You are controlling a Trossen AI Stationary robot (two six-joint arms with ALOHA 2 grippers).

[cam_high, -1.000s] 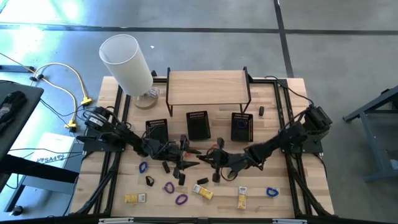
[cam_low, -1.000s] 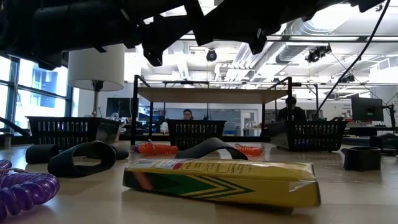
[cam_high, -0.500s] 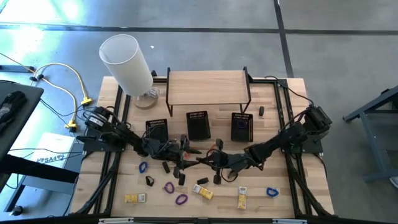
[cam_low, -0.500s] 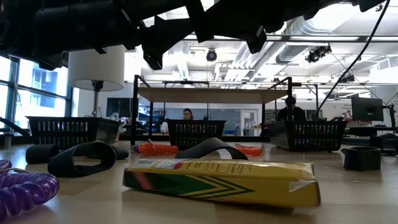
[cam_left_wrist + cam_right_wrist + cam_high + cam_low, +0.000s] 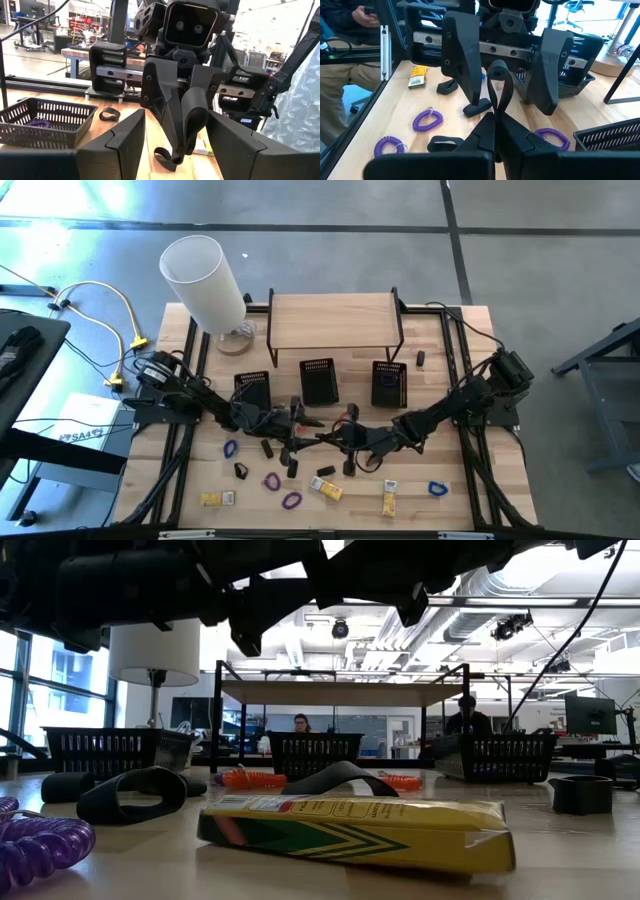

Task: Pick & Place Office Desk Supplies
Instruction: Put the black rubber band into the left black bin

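looks like a handover mid-table: the right gripper [image 5: 182, 145] is pinched shut on a black band loop [image 5: 499, 92], holding it up above the table between the spread fingers of the left gripper [image 5: 507, 75], which isn't touching it yet as far as i can tell. next move, i'd guess, is the left closing on the loop before the right lets go. the rest of the supplies lie scattered along the table's front half. only writing i can spot is on the yellow box [image 5: 355, 830], too small to read.
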